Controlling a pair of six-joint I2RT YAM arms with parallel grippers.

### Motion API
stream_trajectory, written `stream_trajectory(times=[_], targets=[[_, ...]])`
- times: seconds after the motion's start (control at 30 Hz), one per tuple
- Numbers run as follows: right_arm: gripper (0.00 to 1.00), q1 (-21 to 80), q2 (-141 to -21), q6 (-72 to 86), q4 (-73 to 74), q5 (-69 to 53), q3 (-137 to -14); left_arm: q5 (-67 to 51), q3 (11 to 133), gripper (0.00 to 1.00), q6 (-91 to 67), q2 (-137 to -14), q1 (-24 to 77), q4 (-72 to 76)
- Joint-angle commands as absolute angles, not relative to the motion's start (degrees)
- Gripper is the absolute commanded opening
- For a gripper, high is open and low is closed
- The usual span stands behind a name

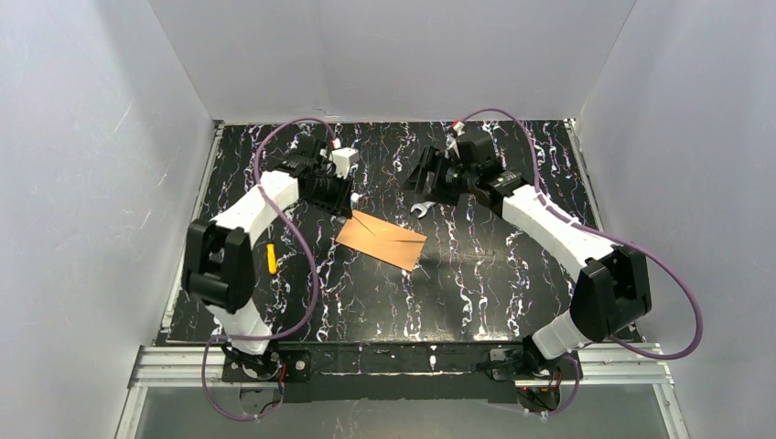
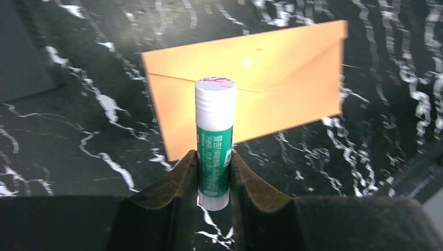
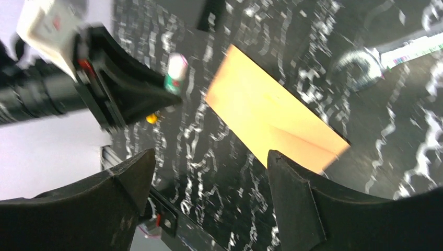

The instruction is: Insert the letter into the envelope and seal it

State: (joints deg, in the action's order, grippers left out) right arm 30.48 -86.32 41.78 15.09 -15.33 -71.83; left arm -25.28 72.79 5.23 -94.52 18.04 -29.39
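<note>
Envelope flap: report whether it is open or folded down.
Folded down: the envelope lies flat, the flap edge a V seam across its face. Whether it is glued, cannot tell.

Matt kraft-paper envelope (image 1: 382,240) (glossy marbled table (image 1: 476,285))

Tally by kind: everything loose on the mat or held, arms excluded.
envelope: 1
glue stick, held in left pincer: 1
wrench: 1
screwdriver with a yellow handle: 1
flat black item, only partly in view: 1
Total: 5
</note>
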Motion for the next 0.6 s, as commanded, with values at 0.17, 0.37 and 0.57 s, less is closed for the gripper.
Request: stream_trajectory(times=[0.17,0.37,0.57], targets=[[0.84,30.5,-83.0,37.6,24.4,-9.8,-71.0,-10.3,87.1,0.00,7.8,-109.1,16.8,-42.2],[0.84,30.5,-81.9,39.0,23.6,-9.8,-69.2,-9.5,88.5,0.01,6.8,-114.1,16.7,-42.5],[0.85,30.5,-81.1,40.1,23.1,-9.6,-67.7,-9.2,89.3,0.17,5.3,-115.9,16.7,-42.2]])
